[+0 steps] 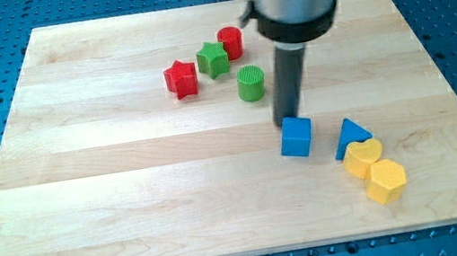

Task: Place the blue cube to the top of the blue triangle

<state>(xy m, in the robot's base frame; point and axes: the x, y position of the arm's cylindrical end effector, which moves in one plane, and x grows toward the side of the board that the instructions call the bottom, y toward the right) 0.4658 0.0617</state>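
**Tip behind blue cube, upper-left corner; triangle to the right**

My tip (286, 125) sat at the upper-left edge of the blue cube (296, 137), touching it or just short of touching; contact could not be confirmed. The rod carries no pincer, so there was nothing to open or close and nothing was gripped.

The blue cube lay just left of the blue triangle (350, 135), a narrow gap between them, both at about the same height in the view. The target spot, toward the view's top from the triangle, looked free.

Judgement: the cube must travel right and slightly up. With the tip above-left, a push from there would drive it down-right, toward the triangle and the yellow heart (364, 158). Repositioning to the cube's lower-left seems needed.
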